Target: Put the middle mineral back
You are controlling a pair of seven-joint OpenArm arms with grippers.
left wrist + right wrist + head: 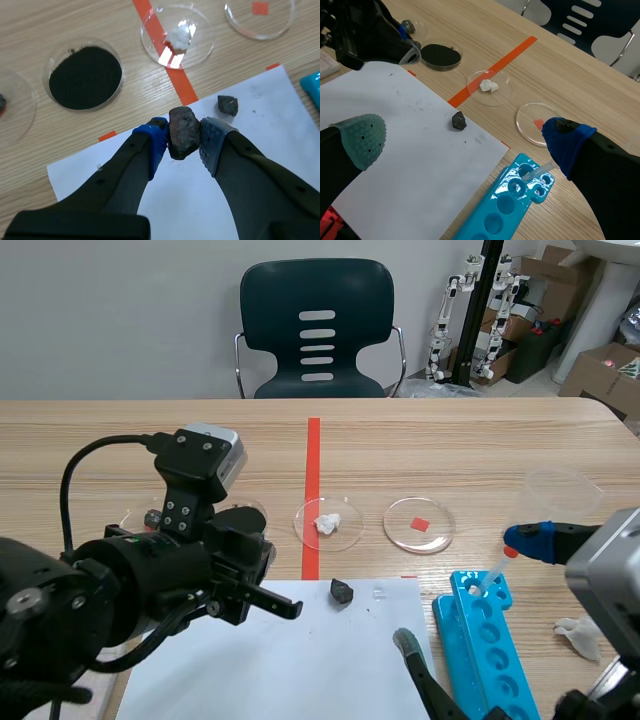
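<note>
While the left gripper pinches the brown rock across its middle, this hard, rough, probably dense lump should hold without slipping.

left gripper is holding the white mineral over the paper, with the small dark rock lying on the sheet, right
No: the left gripper holds a dark brown rock; the white mineral sits in its dish, as the left wrist view shows. The small dark rock does lie on the paper.
</note>
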